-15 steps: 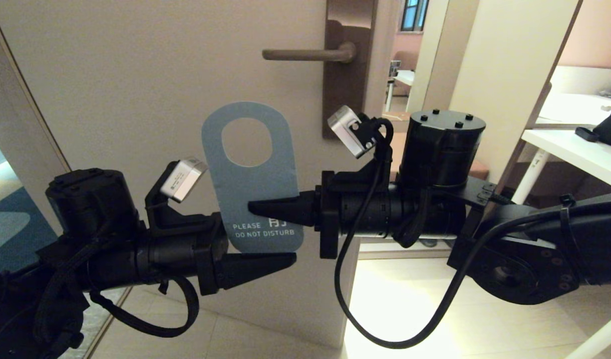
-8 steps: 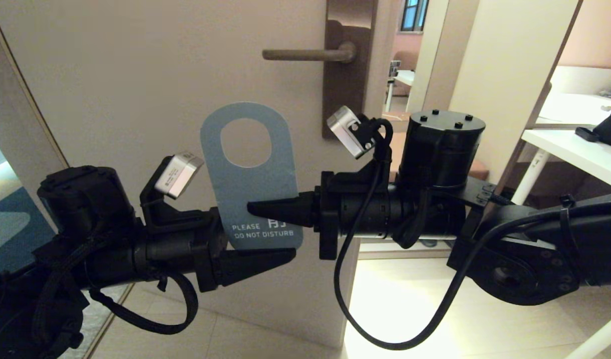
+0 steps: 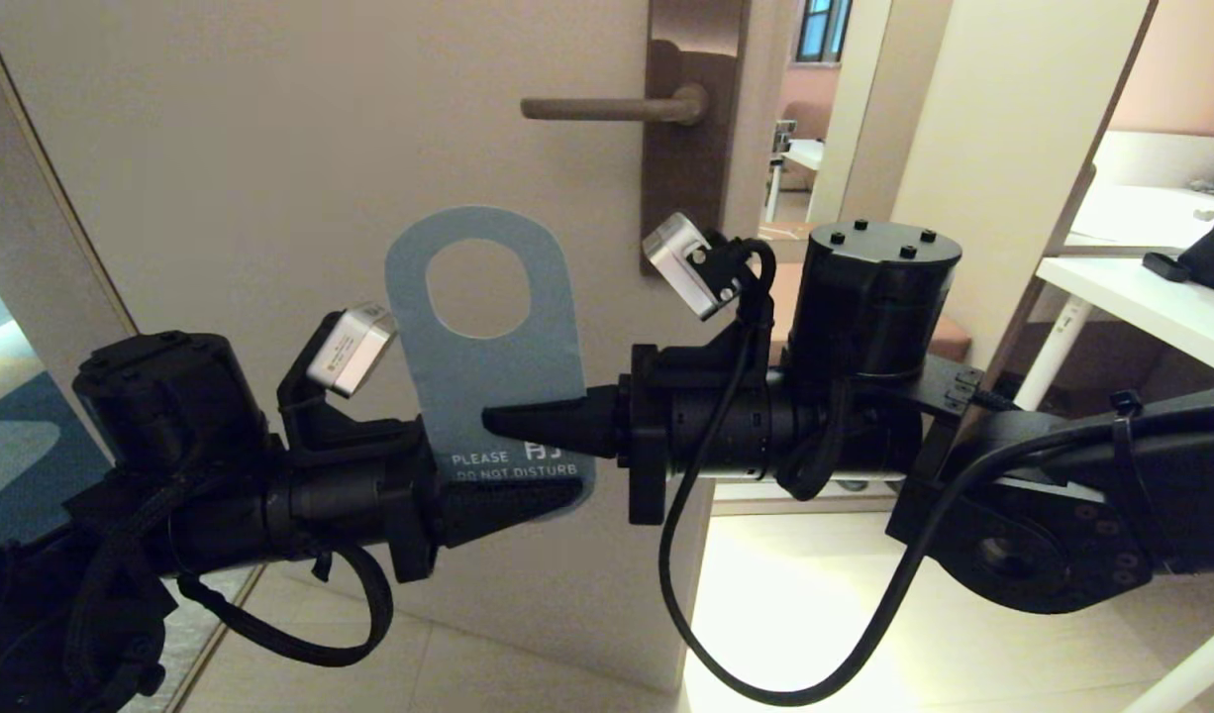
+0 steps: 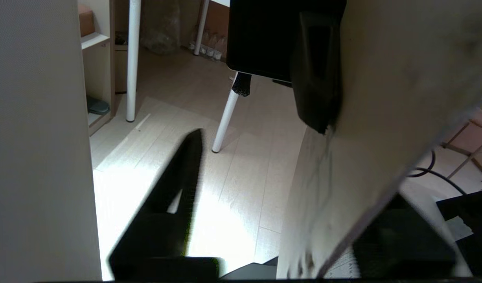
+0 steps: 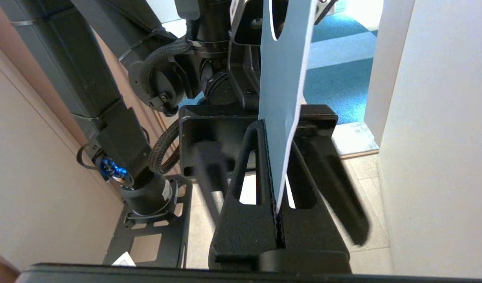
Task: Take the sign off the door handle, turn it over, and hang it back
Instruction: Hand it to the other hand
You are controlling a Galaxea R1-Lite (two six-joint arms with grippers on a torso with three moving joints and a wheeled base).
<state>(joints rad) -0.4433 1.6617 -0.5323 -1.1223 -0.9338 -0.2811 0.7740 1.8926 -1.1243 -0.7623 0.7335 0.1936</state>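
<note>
Sign (image 3: 488,381): blue card, "PLEASE DO NOT DISTURB" side facing me, upright, oval hole at top, held in the air below the door handle (image 3: 607,107).
Door handle: bare bronze lever on its backplate, above the sign.
My right gripper (image 3: 528,424): reaches in from the sign's right edge, fingers pressed together, pinching the card.
My left gripper (image 3: 513,500): at the sign's bottom edge, fingers part-way spread, one on each face of the card; whether they grip it I cannot tell.

Both matte-black arms are showing tapered pointed fingers (image 3: 528,421), small silver wrist cameras (image 3: 678,259), looping black cables (image 3: 765,634) and a screw-topped cylindrical motor housing (image 3: 879,287).
</note>
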